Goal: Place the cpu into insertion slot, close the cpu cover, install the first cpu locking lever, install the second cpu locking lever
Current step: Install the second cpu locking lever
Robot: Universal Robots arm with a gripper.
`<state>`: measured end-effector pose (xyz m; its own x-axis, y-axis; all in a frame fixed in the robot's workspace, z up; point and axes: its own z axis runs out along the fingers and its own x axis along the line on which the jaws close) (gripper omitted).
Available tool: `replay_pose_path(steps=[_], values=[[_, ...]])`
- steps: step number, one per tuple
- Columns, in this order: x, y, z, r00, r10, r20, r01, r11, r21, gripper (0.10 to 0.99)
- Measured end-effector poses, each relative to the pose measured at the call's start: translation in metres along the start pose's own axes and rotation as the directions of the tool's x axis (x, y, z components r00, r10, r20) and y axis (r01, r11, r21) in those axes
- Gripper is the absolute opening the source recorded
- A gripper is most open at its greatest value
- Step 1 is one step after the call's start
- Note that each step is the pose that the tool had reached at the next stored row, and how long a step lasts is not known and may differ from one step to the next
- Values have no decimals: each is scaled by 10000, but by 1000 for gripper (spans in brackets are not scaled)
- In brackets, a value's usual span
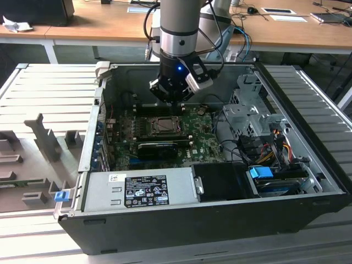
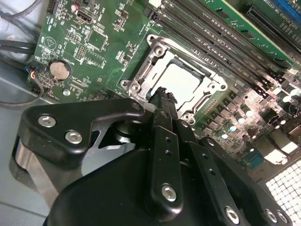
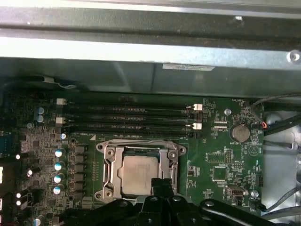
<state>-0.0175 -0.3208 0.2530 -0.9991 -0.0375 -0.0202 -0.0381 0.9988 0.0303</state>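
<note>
Exterior view: gripper (image 1: 171, 94) hangs inside the open case (image 1: 308, 165), just above the slot (image 1: 164, 125) on the green board (image 1: 206, 144). Second wrist view: cpu (image 2: 181, 82) lies flat in the slot (image 2: 136, 82), cover (image 2: 212, 87) seemingly down around it; fingertips (image 2: 162, 96) pressed together, holding nothing, at the cpu's near edge. First wrist view: same; fingertips (image 3: 162, 184) meet at the cpu (image 3: 138, 175) corner. Judgement: placement done, lever work in hand, which calls for finding and pressing a thin lever.

The arm (image 1: 177, 25) is a grey cylinder with a silver ring, draped black cables, and a blue light; its black gripper (image 2: 162, 96) carries silver screws.
</note>
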Motion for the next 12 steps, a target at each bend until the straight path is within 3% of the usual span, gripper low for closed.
replay_pose_path(steps=[12], values=[[4, -106, 6, 10000, 10, -1, -10, 10000, 10, 106]])
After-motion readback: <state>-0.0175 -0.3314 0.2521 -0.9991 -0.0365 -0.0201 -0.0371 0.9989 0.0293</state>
